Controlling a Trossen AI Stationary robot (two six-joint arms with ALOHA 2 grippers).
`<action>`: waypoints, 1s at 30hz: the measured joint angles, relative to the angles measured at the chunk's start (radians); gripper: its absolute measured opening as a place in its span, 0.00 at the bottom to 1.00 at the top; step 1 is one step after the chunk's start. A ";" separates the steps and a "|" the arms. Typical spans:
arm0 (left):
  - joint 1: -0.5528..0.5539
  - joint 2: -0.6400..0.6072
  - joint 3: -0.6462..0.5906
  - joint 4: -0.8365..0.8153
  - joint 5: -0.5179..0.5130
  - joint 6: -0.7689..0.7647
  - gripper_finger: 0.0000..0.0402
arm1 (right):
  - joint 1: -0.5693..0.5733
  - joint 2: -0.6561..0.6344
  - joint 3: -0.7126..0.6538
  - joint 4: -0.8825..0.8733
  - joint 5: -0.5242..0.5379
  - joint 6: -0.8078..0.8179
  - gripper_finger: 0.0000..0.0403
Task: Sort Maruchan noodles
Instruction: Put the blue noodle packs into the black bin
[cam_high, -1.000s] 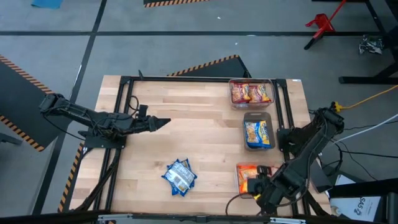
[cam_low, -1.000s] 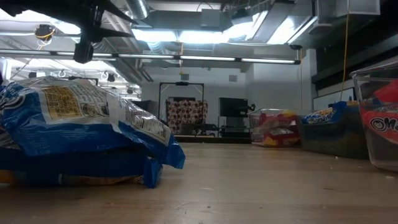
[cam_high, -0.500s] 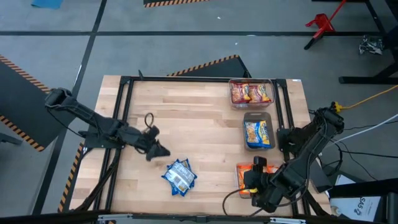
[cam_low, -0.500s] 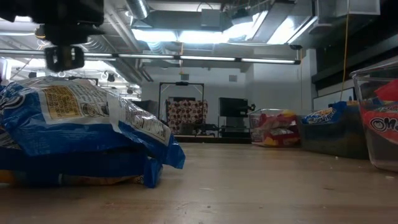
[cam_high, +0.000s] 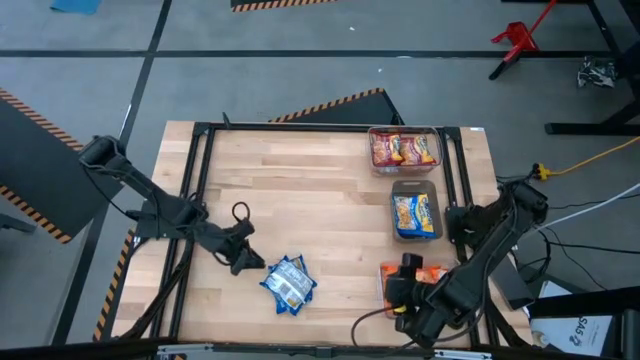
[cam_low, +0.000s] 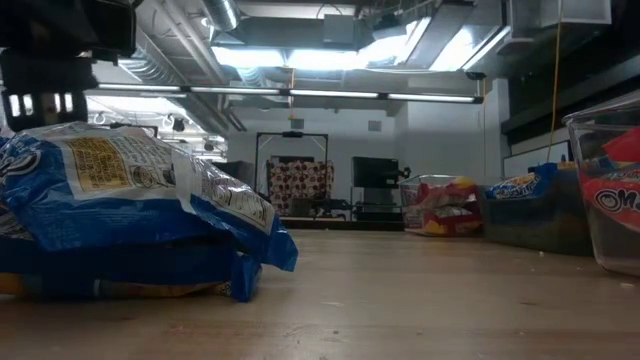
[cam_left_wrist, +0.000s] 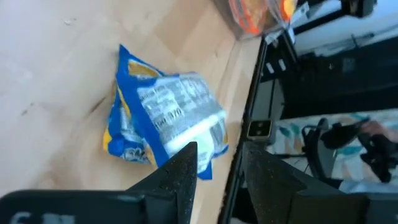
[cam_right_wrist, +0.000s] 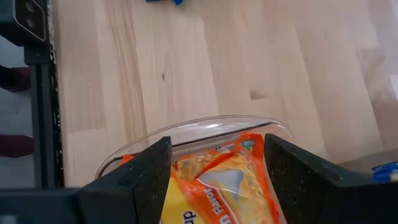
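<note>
A small pile of blue-and-yellow noodle packets (cam_high: 289, 283) lies on the wooden table near its front edge, the top packet resting on the ones below; it also shows in the low view (cam_low: 130, 205) and the left wrist view (cam_left_wrist: 163, 118). My left gripper (cam_high: 252, 263) is open, tipped down just left of the pile, touching nothing (cam_left_wrist: 219, 171). My right gripper (cam_high: 400, 292) is open above the near clear bin (cam_right_wrist: 186, 134). Its fingers stand wide on either side of an orange packet (cam_right_wrist: 217, 183) lying in that bin.
Three bins stand along the table's right side: the far one (cam_high: 404, 150) holds dark red packets, the middle one (cam_high: 415, 215) a blue-and-yellow packet, the near one (cam_high: 388, 275) orange packets. A black frame (cam_high: 200, 180) runs along the table's left, far and right sides.
My left gripper has swung from the left middle of the table toward the near edge, tipping down, and now stands beside the blue-and-yellow pile. The pile has not moved.
</note>
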 joint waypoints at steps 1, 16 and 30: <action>-0.006 0.007 0.000 0.004 -0.002 0.005 0.32 | 0.000 0.008 0.000 0.003 0.000 0.003 0.59; -0.033 0.193 0.000 0.025 0.030 -0.112 0.56 | 0.000 0.036 0.000 0.025 -0.017 0.010 0.59; -0.033 0.415 0.000 0.277 0.053 -0.222 0.62 | 0.000 0.036 0.000 0.026 -0.018 0.010 0.59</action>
